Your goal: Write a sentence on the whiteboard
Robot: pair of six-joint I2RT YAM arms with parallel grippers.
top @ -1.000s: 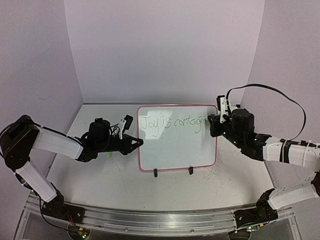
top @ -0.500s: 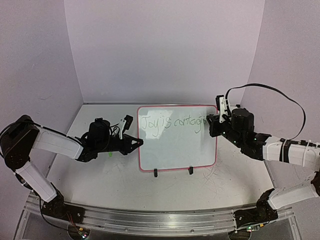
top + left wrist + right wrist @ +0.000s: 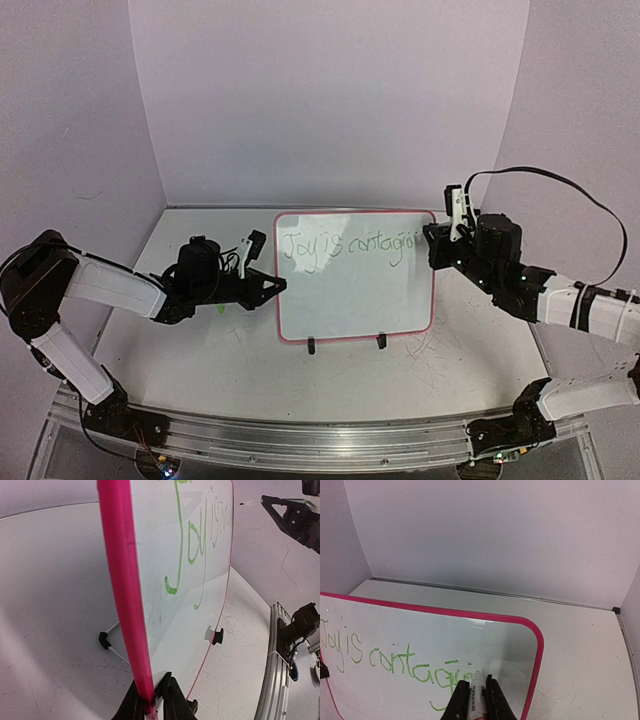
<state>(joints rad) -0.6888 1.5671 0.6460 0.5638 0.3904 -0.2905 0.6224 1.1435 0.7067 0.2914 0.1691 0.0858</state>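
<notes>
Two grippers are engaged with the whiteboard (image 3: 355, 300), which is stood upright on its wire feet at the centre of the top view, its face turned toward the lower edge of the frame. The sentence (image 3: 345, 247) is seen as one green line across the upper part of the board, running left to right. As far as can be read, "Joy is contagio" is written and the ending is not yet there.

The right gripper (image 3: 476, 681) is placed at the right end of that line, at the lower middle of its wrist view. Its fingers are pressed onto a marker (image 3: 474, 700), whose tip is against or just off the board; contact cannot be settled. Only a narrow bare strip is seen between the last letter and the rim, to the right of the tip. The coming strokes are therefore judged to need small, tight letters carried rightward along the line's axis.

The left gripper (image 3: 151, 697) is clamped on the board's left rim, at the bottom of its wrist view, and the board is steadied by it.
</notes>
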